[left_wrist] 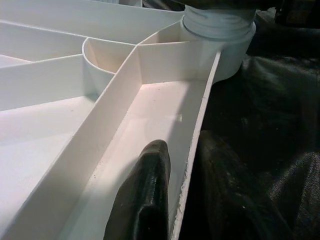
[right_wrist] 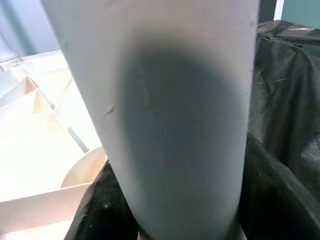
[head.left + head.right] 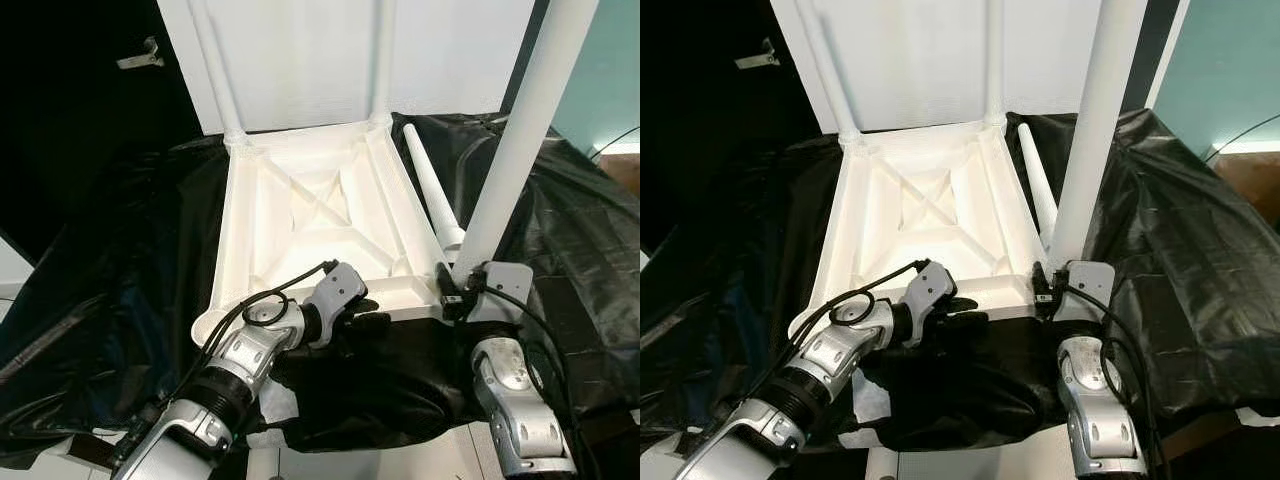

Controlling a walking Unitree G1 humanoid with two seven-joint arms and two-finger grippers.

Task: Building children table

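Observation:
A white plastic tabletop (image 3: 250, 215) lies upside down on a black sheet, ribs facing up. Two white legs (image 3: 215, 70) stand in its far corners. My left gripper (image 3: 370, 318) is shut on the near rim (image 1: 200, 130), with one black finger (image 1: 145, 195) inside the rim channel and the other outside. At the near right corner my right gripper (image 3: 455, 295) is shut on a third white leg (image 3: 520, 130), which stands nearly upright in the corner socket (image 1: 220, 30). That leg (image 2: 170, 115) passes between the black fingers (image 2: 102, 207). A fourth leg (image 3: 432, 190) lies loose along the tabletop's right side.
The black plastic sheet (image 3: 580, 240) covers most of the work surface. A white panel (image 3: 300, 50) stands behind the tabletop. A teal wall (image 3: 1230, 70) and a strip of wooden floor (image 3: 1250, 180) lie to the right.

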